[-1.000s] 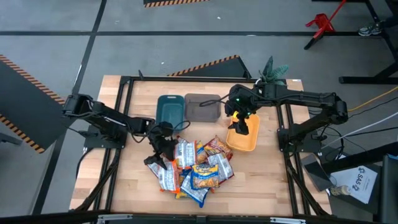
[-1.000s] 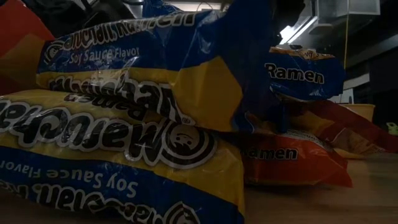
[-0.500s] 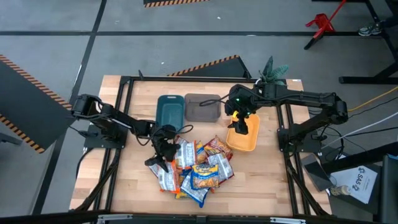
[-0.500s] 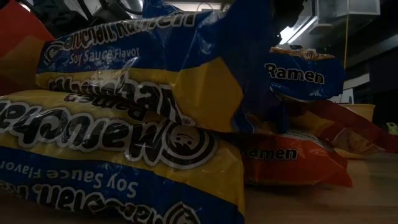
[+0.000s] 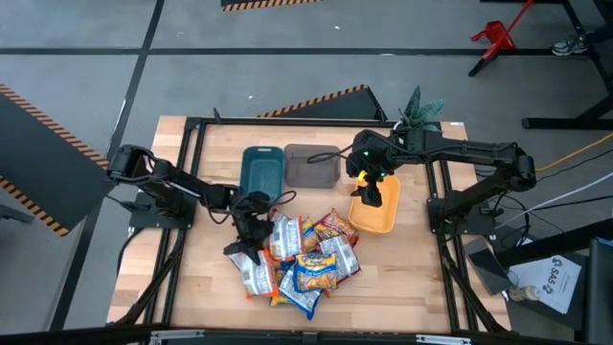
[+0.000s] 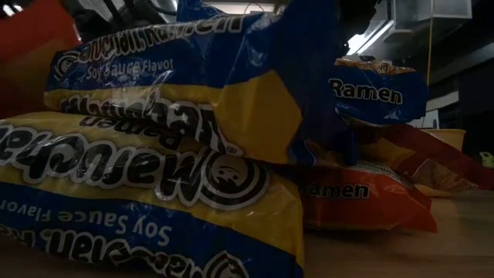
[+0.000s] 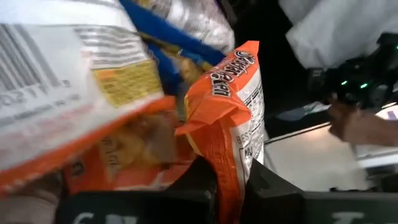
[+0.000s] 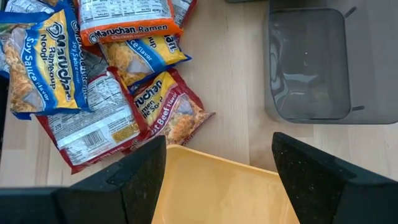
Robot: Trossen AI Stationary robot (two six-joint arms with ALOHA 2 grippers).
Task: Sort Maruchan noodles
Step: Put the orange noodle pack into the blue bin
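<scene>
Several Maruchan noodle packets [image 5: 306, 264], orange, yellow-and-blue and red, lie heaped at the table's middle near the front. My left gripper [image 5: 251, 241] is at the heap's left edge, shut on an orange packet [image 7: 227, 118], which also shows in the low view's upper left corner [image 6: 31, 54]. My right gripper [image 5: 373, 195] hangs open above the orange tray [image 5: 378, 218], touching nothing; its wrist view shows the tray [image 8: 217, 186] between its fingers. My left gripper pinches the orange packet's crimped edge [image 7: 227, 171] between its two fingers [image 7: 200, 180]. It comes from the table's left, slanting a little downward. The packet lies fairly flat, its white back up, at the heap's left edge.
A teal tray [image 5: 261, 168] and a grey tray [image 5: 311, 165] stand side by side behind the heap, with the orange tray to their right. Bare wood lies in front of the heap and at the table's left.
My left gripper has stayed at the heap's left edge, rolled its wrist and shut on the orange packet. In the low view that packet's corner has shifted and tipped. The right arm has kept still.
</scene>
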